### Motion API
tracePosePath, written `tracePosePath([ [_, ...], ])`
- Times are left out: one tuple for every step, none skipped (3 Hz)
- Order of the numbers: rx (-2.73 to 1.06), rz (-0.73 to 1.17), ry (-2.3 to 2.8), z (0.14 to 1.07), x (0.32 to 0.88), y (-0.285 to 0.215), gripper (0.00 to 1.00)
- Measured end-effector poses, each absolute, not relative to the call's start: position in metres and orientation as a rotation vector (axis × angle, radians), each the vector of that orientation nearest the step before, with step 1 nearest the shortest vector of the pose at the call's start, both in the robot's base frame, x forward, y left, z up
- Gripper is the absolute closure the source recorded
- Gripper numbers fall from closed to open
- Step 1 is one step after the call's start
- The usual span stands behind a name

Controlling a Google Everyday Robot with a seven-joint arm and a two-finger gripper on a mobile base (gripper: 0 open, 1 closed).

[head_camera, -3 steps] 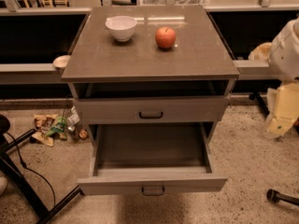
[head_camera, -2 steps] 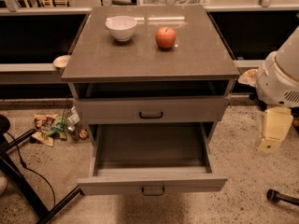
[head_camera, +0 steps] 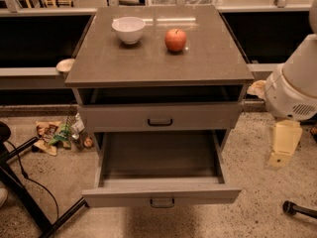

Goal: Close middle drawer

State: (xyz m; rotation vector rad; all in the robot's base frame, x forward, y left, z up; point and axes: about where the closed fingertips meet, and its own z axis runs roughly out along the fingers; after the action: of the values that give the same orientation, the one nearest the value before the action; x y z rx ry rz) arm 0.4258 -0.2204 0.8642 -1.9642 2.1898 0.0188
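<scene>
The middle drawer (head_camera: 161,194) is pulled far out toward me. Its low grey front has a small dark handle (head_camera: 162,202), and its long dark tray floor (head_camera: 159,155) is bare. Above it is a shut, taller grey front with a bigger black handle (head_camera: 159,122). The lowest front is hidden under the open drawer. My gripper (head_camera: 281,148) is cream-coloured and hangs below the white arm (head_camera: 294,86). It is to the right of the cabinet, beside the open drawer's right side, and apart from it.
A white bowl (head_camera: 129,29) and a red apple (head_camera: 175,39) stand on the cabinet top (head_camera: 158,66). Litter (head_camera: 57,135) lies on the floor to the left. Black chair legs and a cable (head_camera: 29,197) are at the lower left. A caster (head_camera: 292,208) is at the lower right.
The arm has swung in from the right edge. The gripper has moved down and a little left, closer to the cabinet. The drawer has not moved.
</scene>
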Motion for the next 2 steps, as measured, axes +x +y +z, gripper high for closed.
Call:
tracePosePath([
  [-2.024, 0.025, 2.174, 0.811, 0.428, -0.217, 0.00],
  [-2.033, 0.084, 2.176, 0.740, 0.423, -0.211, 0.00],
])
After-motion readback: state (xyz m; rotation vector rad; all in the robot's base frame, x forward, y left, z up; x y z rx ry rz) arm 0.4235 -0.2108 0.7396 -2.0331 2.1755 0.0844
